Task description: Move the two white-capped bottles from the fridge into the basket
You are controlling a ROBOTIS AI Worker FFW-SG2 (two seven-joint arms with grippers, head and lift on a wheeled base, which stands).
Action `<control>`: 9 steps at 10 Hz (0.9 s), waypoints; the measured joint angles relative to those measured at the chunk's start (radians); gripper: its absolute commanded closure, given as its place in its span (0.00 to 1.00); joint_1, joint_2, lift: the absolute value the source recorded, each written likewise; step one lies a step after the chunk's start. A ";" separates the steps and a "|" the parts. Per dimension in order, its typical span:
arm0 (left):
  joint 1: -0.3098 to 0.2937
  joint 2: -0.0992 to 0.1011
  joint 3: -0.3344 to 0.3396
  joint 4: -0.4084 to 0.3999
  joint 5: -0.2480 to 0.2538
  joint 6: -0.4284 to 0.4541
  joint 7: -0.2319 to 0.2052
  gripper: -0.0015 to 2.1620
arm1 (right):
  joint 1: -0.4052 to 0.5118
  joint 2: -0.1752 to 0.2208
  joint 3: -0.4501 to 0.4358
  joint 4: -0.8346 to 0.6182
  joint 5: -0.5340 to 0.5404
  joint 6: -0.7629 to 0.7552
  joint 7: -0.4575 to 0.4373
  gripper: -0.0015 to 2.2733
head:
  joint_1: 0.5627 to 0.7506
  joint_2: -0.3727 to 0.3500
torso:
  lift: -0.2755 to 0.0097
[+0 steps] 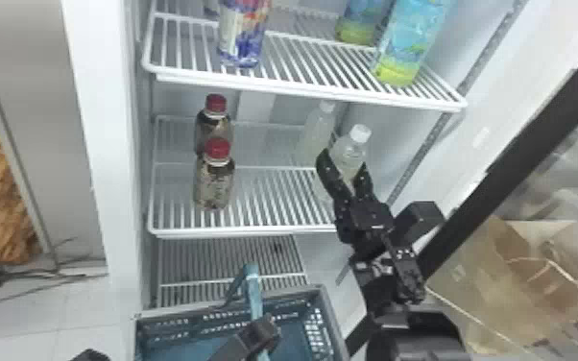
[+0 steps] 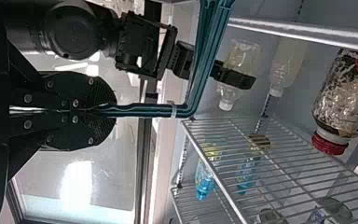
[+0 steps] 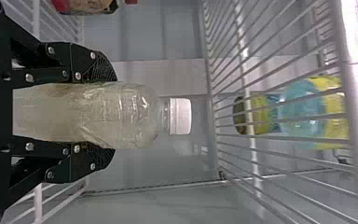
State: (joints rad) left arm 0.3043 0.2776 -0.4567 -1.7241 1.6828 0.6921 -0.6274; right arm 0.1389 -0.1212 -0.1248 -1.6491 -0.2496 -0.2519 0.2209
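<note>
The fridge stands with its middle shelf below two blue-and-yellow bottles on the upper rack. The teal basket is in front of it, lower down, its handle gripped between the closed fingers of the left gripper. The right gripper has its fingers on both sides of the front white-capped bottle, clasping it upright at the shelf's right side. The rear white-capped bottle stands behind it; two red-capped bottles stand toward the left.
</note>
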 measured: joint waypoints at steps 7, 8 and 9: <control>0.000 0.000 0.003 0.000 0.000 0.005 0.000 0.52 | 0.266 0.001 -0.010 -0.457 -0.074 0.304 0.000 0.45 | 0.70 0.03 | 0.05; 0.001 -0.001 0.005 0.000 0.000 0.005 0.000 0.52 | 0.322 0.004 -0.020 -0.537 -0.086 0.353 0.000 0.45 | 0.70 0.03 | 0.05; 0.002 -0.001 0.006 0.000 -0.001 0.005 0.000 0.52 | 0.375 0.008 -0.029 -0.614 -0.098 0.403 0.000 0.45 | 0.70 0.03 | 0.05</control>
State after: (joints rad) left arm 0.3062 0.2763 -0.4507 -1.7242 1.6818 0.6970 -0.6274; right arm 0.5142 -0.1132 -0.1539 -2.2627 -0.3472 0.1509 0.2213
